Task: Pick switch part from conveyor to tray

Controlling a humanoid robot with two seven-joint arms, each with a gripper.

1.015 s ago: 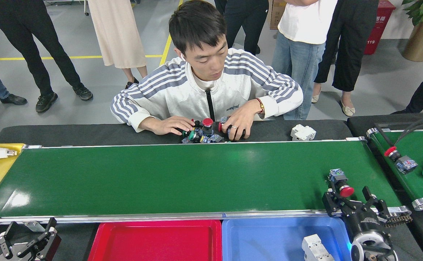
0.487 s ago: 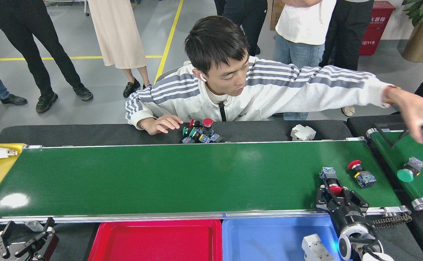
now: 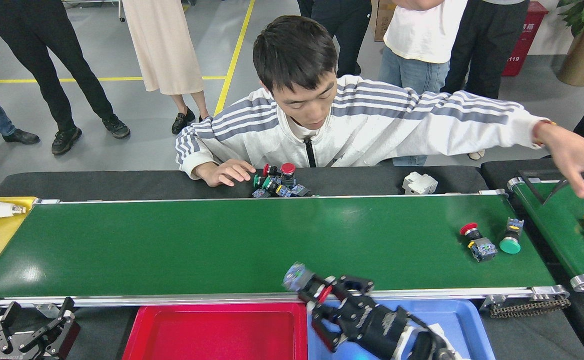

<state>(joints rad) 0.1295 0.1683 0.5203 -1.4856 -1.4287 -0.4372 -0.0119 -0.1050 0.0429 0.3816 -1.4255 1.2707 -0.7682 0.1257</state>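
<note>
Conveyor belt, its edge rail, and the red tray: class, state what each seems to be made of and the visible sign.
Conveyor belt: likely smooth rubber or PVC, glossy green, showing soft light reflections. Edge rail: metal, probably aluminium, silver with a bright sheen. Red tray: apparently moulded plastic, uniform colour, rounded raised rim.

The right arm is reaching in from the lower right, wrist turned leftward, its right claw [image 3: 322, 300] clamping a small part between its fingers. The left claw [image 3: 24, 332] is resting low at the bottom-left corner, fingers spread apart
</note>
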